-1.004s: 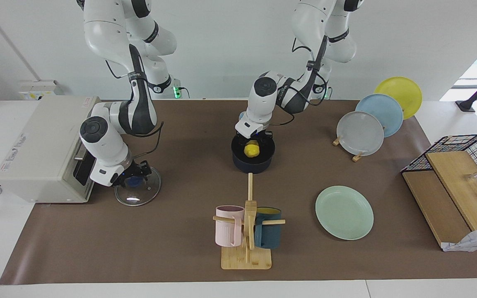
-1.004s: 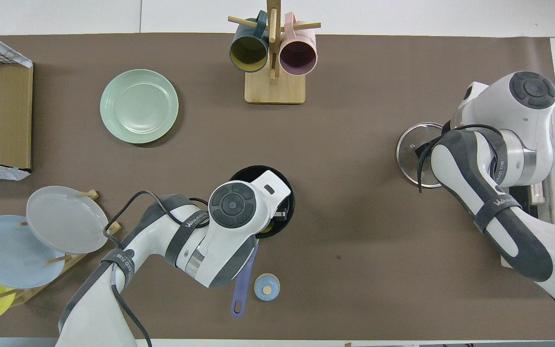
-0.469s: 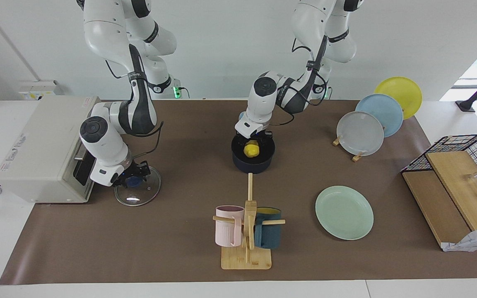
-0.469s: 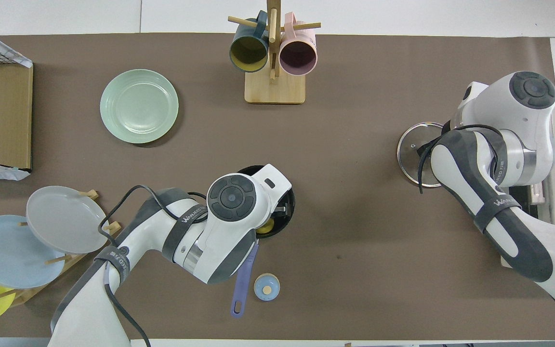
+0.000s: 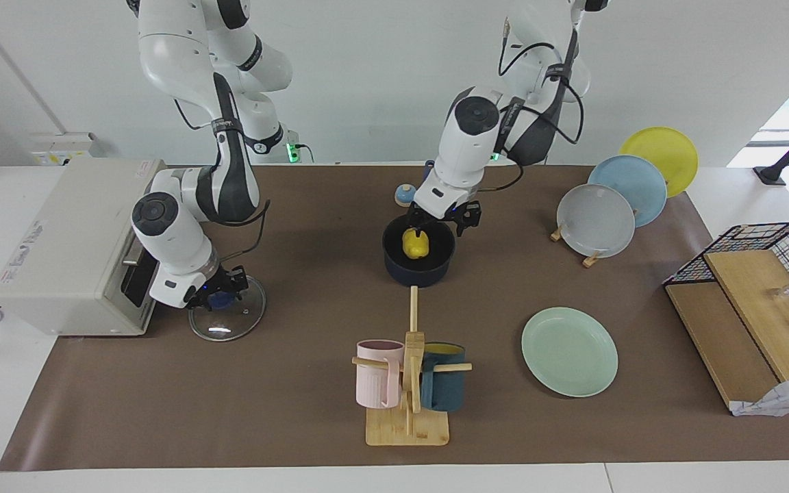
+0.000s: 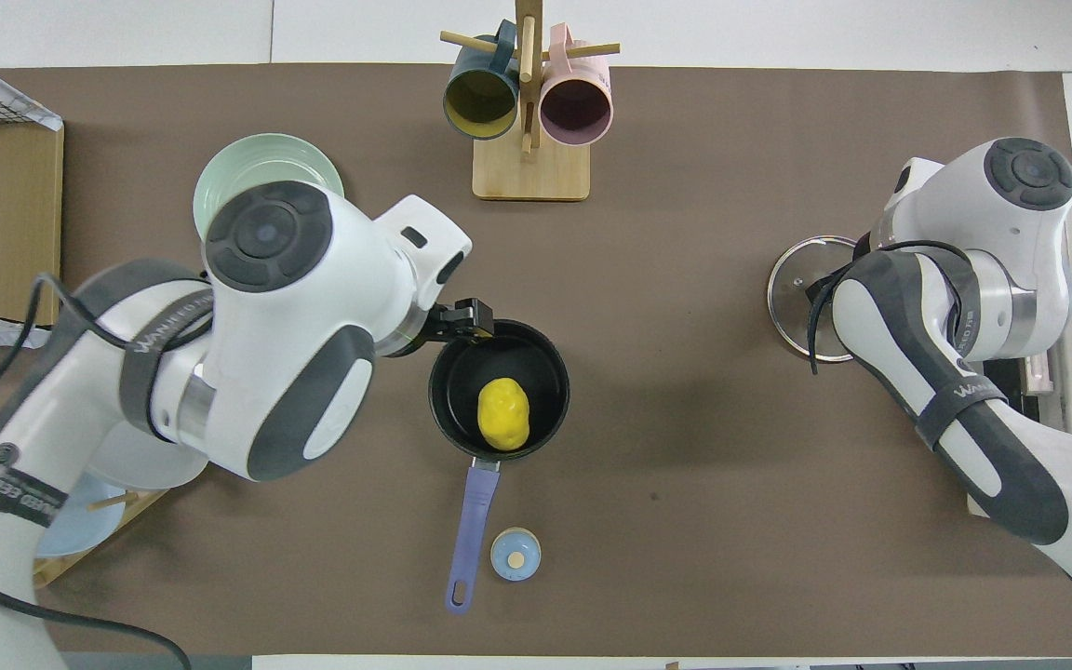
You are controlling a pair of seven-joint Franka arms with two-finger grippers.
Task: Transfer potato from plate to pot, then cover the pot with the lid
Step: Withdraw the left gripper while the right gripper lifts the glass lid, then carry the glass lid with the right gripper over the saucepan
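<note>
The yellow potato [image 5: 416, 243] lies inside the dark blue pot [image 5: 419, 268] at the table's middle; it also shows in the overhead view [image 6: 502, 415] in the pot [image 6: 545, 363]. My left gripper [image 5: 442, 219] is open and empty, raised over the pot's rim on the side toward the green plate. The mint-green plate [image 5: 569, 351] is bare, farther from the robots toward the left arm's end. The glass lid [image 5: 227, 318] lies flat toward the right arm's end. My right gripper [image 5: 218, 293] is low over it, shut on its blue knob.
A wooden mug tree [image 5: 408, 383] with a pink and a teal mug stands farther out than the pot. A rack of grey, blue and yellow plates [image 5: 596, 219] and a wire basket [image 5: 771, 246] are at the left arm's end. A white oven [image 5: 72, 246] stands beside the lid.
My left gripper has let go of the potato, risen out of the pot and moved toward the green plate. The right gripper's fingers have narrowed on the lid's knob.
</note>
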